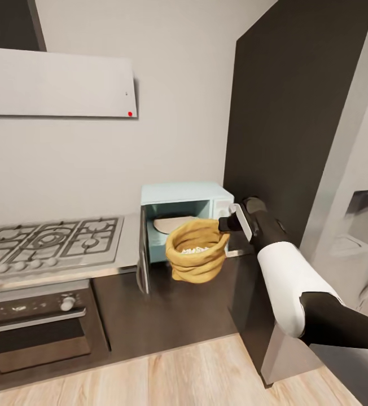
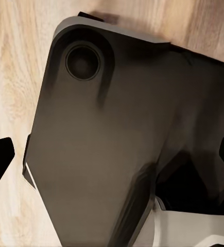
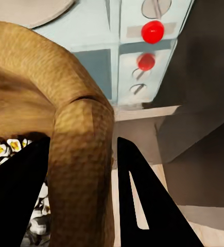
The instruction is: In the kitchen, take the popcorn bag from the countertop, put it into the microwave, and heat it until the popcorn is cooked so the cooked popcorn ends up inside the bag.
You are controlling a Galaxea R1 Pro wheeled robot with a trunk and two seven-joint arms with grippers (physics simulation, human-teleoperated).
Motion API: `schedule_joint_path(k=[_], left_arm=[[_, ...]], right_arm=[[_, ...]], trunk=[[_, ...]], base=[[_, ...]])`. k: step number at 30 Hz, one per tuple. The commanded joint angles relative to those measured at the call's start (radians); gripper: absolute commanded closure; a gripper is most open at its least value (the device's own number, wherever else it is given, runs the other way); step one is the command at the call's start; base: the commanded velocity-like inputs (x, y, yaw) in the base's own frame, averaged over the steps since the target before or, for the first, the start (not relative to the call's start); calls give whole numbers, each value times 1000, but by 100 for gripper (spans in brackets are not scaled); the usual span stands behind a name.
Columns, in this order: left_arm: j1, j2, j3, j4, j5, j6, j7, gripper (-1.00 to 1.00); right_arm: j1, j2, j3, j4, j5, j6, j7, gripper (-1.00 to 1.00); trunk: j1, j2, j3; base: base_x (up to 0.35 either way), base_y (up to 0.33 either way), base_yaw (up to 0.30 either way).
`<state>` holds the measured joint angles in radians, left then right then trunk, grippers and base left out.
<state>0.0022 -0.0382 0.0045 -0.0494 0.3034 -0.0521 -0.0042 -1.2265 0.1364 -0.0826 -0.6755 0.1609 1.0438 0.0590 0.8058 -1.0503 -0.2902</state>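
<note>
At far left I see a gas hob [image 1: 48, 242] on the grey table [image 1: 128, 248], an oven [image 1: 37, 327] below. My left tool's fingers sit cut off at the frame edges over the robot's dark base [image 2: 106, 154]; I cannot tell its opening. Further right, the pale-blue microwave [image 1: 184, 194] stands open, its interior partly hidden by the popcorn bag [image 1: 197, 251]. The bag hangs mid-air before the opening, whitish popcorn [image 1: 194, 249] inside. My right tool [image 3: 81, 170] pinches the bag's rolled rim.
</note>
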Motion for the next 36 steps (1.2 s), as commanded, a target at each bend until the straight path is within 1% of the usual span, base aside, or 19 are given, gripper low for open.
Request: schedule_joint_path(k=[1,4,5,6,7,10,12,32,36], left_arm=[[0,0,0,-1,5,-2,0,-100],[1,0,0,-1,5,-2,0,-100],[1,0,0,-1,5,-2,0,-100],[0,0,0,-1,5,-2,0,-100],[0,0,0,-1,5,-2,0,-100],[1,0,0,-1,5,-2,0,-100],[0,0,0,-1,5,-2,0,-100],[0,0,2,-2,5,-2,0,-100],[0,0,0,-1,5,-2,0,-100]], right_arm=[[-1,2,-7,-1,9,3,6,100],[-1,3,-11,-1,9,3,3,100],[-1,11,-12,-1,9,3,2,100],[-1,30,-13,-1,10,3,-1,100],[-1,38,-14,-1,10,3,-3,100],[-1,38,-49,-2,10,3,-22,100],[-1,38,-59,-2,10,3,-31,100],[-1,38,-60,-4,11,3,-32,100],[-1,38,-61,-4,10,3,-31,100]], trunk=[[1,-1,-1],[1,-1,-1],[1,-1,-1],[1,-1,-1],[1,-1,-1],[1,-1,-1],[1,-1,-1],[1,-1,-1],[1,-1,-1]], base=[[318,0,0],[318,0,0],[318,0,0],[318,0,0],[316,0,0],[249,0,0],[57,0,0],[3,0,0],[168,0,0]])
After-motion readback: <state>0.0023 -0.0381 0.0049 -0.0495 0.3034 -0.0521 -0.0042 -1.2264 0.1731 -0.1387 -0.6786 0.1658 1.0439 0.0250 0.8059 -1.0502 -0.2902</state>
